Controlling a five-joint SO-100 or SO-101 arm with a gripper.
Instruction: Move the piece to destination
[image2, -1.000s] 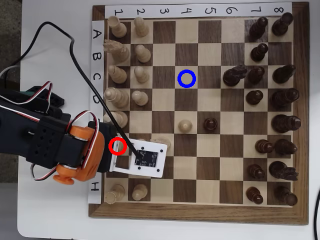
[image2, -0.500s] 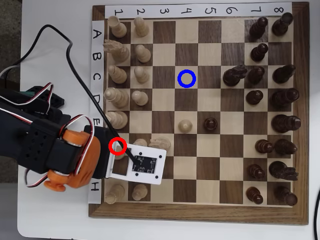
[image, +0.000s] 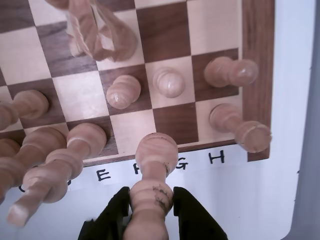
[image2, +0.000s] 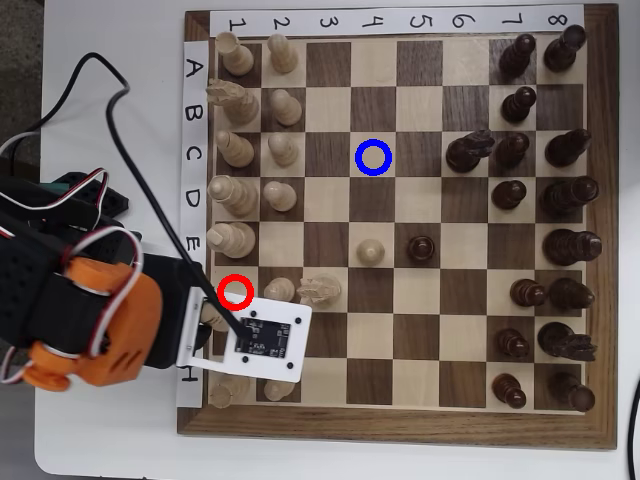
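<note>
Piece (image: 152, 190): tan wooden chessman, long axis rising from the gripper toward the board, base end pointing away from the wrist camera, hanging above the lettered strip near G. Gripper (image: 151, 207): black fingers narrowly parted, clamping the piece's collar on both sides. Destination (image2: 373, 158): blue-ringed light square, lying far right of the gripper in the overhead view.

Overhead view: fixed, straight down, whole chessboard (image2: 400, 225) framed, arm at lower left. Wrist view: close, angled down past gripper (image: 150, 210) onto board's H1 corner; both share row-H label strip (image: 165, 170).
</note>
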